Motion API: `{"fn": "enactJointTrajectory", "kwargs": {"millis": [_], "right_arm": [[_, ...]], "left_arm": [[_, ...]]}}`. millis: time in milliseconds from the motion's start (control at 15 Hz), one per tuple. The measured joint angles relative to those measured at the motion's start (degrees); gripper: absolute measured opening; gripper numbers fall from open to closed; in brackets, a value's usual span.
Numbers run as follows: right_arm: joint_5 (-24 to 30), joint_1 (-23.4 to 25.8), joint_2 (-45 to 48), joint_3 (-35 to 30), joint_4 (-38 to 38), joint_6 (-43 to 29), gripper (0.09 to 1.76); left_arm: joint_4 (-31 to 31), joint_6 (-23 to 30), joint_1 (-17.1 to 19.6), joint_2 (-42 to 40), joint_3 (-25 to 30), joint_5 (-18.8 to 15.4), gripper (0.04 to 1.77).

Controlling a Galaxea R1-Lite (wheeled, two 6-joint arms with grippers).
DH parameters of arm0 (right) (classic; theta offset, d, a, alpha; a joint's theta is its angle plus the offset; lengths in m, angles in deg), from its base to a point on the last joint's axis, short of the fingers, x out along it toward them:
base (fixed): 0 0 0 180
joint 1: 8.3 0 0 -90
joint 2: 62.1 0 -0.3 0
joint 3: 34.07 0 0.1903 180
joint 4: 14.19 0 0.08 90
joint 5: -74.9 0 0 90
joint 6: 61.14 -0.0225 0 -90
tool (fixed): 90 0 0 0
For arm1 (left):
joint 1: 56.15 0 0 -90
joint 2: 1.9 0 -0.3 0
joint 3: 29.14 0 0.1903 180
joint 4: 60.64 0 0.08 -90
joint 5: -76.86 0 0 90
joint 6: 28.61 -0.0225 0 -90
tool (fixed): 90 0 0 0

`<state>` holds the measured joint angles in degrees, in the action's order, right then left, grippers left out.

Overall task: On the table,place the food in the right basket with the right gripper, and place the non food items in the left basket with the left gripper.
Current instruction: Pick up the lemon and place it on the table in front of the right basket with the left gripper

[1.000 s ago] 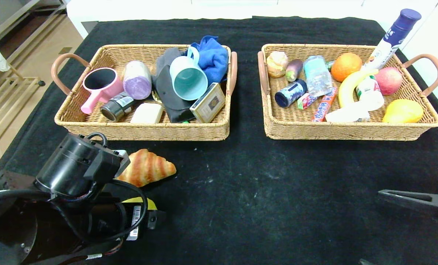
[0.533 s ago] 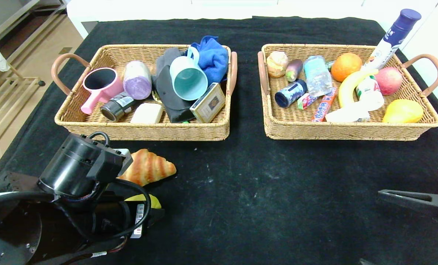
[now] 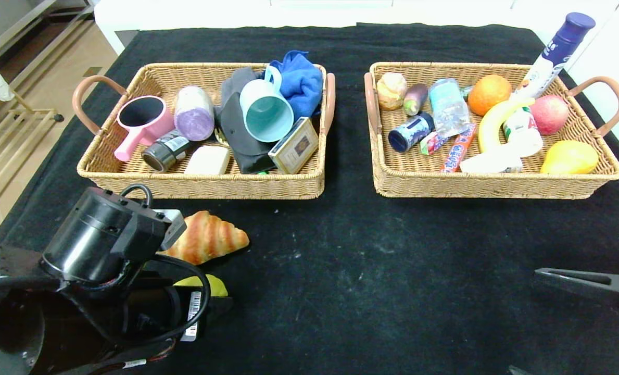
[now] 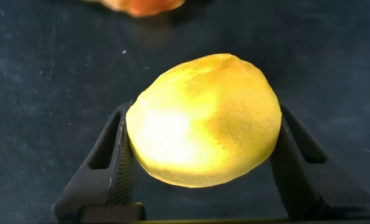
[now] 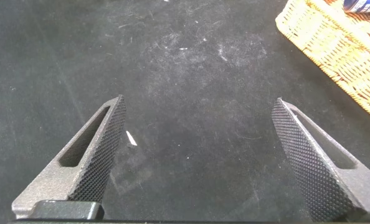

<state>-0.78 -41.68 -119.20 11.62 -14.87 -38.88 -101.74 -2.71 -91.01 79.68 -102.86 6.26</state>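
My left gripper [image 4: 203, 115] is shut on a yellow lemon [image 4: 203, 121], one finger pressed against each side, just above the black table [image 3: 340, 260]. In the head view only a sliver of the lemon [image 3: 206, 284] shows beside my left arm at the near left. A golden croissant [image 3: 207, 237] lies on the cloth just beyond it, in front of the left basket [image 3: 200, 185]. The purple roll [image 3: 193, 113], pale blue mug [image 3: 265, 112] and card box [image 3: 294, 145] lie in that basket. My right gripper [image 5: 197, 106] stands open over bare cloth at the near right, nothing between its fingers.
The right basket [image 3: 496, 186] holds a water bottle [image 3: 447, 107], an orange, a banana, an apple and other food. A tall purple-capped bottle [image 3: 556, 52] leans at its far corner. The left basket also holds a pink cup [image 3: 141, 120] and blue cloth.
The left jaws have closed onto the lemon. The left wrist has shifted slightly to the left. The right arm and the croissant have not moved.
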Motion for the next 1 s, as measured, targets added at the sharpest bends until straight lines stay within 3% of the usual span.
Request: {"fn": "enactJointTrajectory", "kwargs": {"millis": [400,1000], "right_arm": [[0.1,3.6,0.4,2.5,-0.2,-1.3,1.71],[0.5,8.6,1.8,6.6,0.0,-6.1,1.71]], "left_arm": [[0.3,-1.1,-7.7,-1.3,-5.1,0.2,1.25],[3.2,-1.0,-21.4,14.4,-19.1,6.6,1.24]]}}
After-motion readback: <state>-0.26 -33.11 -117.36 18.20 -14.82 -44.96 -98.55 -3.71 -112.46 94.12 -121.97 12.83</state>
